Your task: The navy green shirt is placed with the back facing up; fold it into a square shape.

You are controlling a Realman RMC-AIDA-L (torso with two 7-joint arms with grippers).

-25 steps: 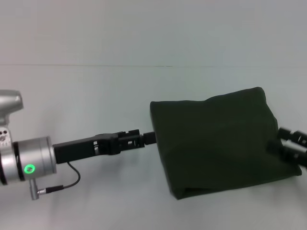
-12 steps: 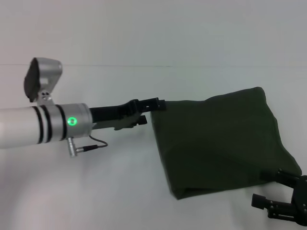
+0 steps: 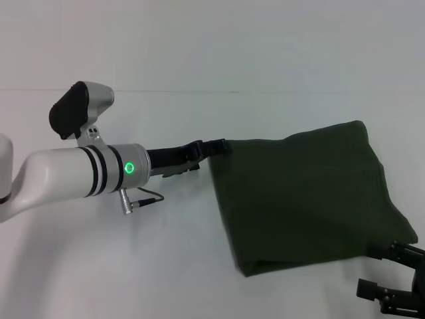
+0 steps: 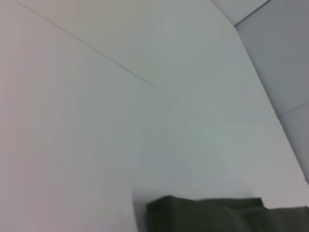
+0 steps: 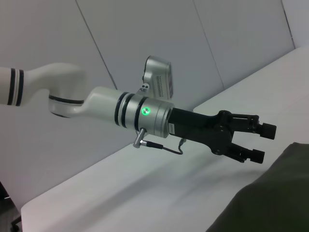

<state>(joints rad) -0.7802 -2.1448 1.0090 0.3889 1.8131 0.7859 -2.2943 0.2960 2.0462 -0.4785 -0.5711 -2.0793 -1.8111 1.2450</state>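
Note:
The navy green shirt (image 3: pixel 305 193) lies folded into a rough rectangle on the white table (image 3: pixel 166 266), right of centre. Its edge also shows in the left wrist view as the shirt (image 4: pixel 217 215) and in the right wrist view as the shirt (image 5: pixel 270 198). My left gripper (image 3: pixel 211 153) hovers at the shirt's far left corner. The right wrist view shows this left gripper (image 5: pixel 260 142) open, with nothing between its fingers. My right gripper (image 3: pixel 382 272) sits off the shirt's near right corner, open and holding nothing.
A faint seam runs across the table top (image 3: pixel 133 91) behind the shirt. A grey panelled wall (image 5: pixel 193 38) stands behind the table. A thin cable (image 3: pixel 143 196) hangs from the left wrist.
My left arm came down and swung from the shirt's left edge to its far left corner. My right gripper left the shirt's right edge and drew back toward the near right.

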